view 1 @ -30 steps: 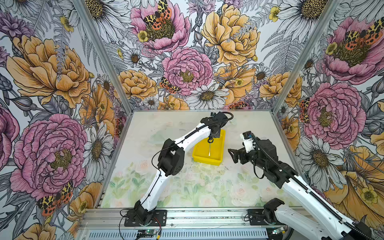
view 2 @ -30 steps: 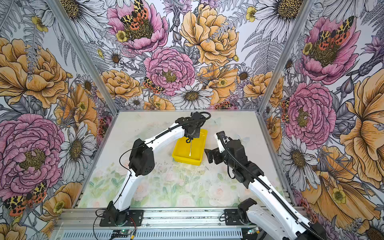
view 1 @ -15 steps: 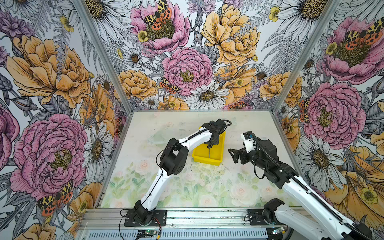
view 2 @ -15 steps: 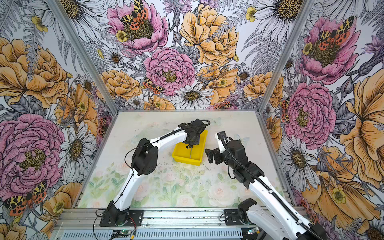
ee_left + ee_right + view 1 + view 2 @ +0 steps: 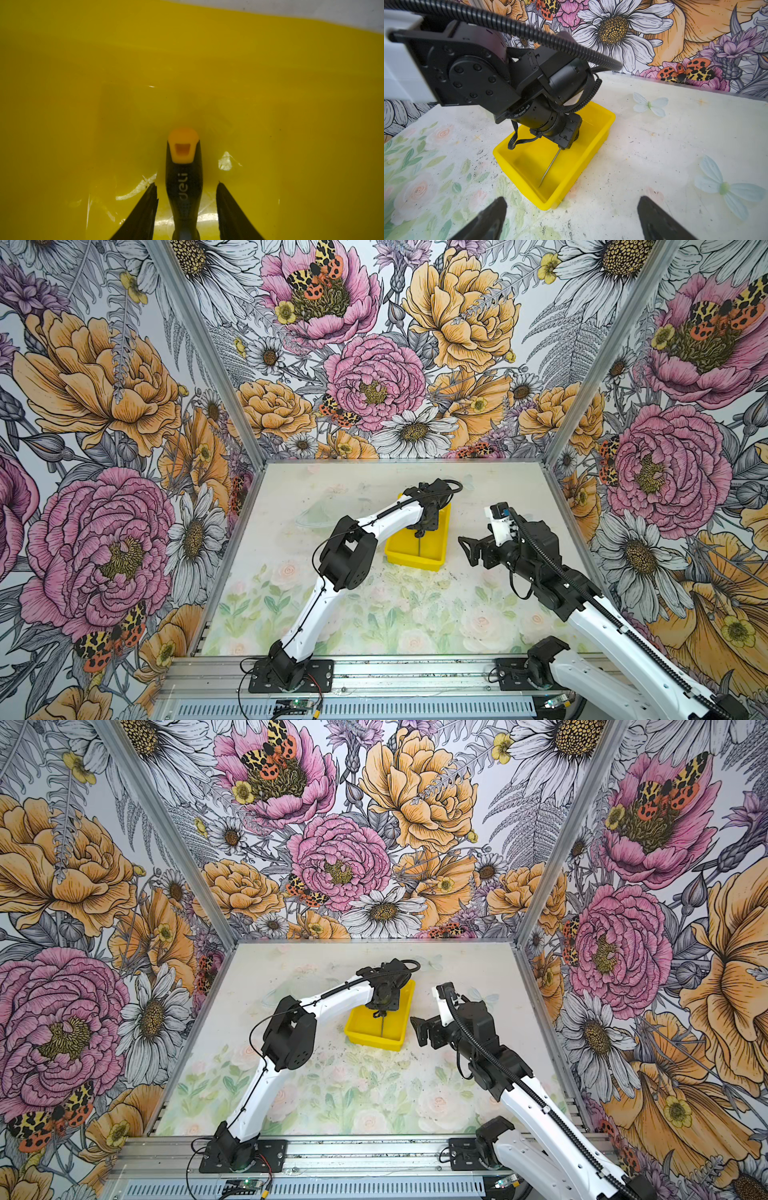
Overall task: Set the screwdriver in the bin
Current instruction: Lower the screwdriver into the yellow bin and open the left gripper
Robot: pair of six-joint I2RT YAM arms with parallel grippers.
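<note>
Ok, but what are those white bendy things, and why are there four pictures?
Those are two robot arms. Each ends in a gripper, a pincer with two fingers. Two pictures look down from above and show almost the same view. The other two come from small cameras on the arms' wrists. On the flowery table stands a yellow bin. The left gripper reaches into it and is open. The screwdriver sits between its fingers with a gap on each side, and its tip seems to rest on the bin's floor. So nothing is held. The right gripper is open and empty too, beside the bin.
</note>
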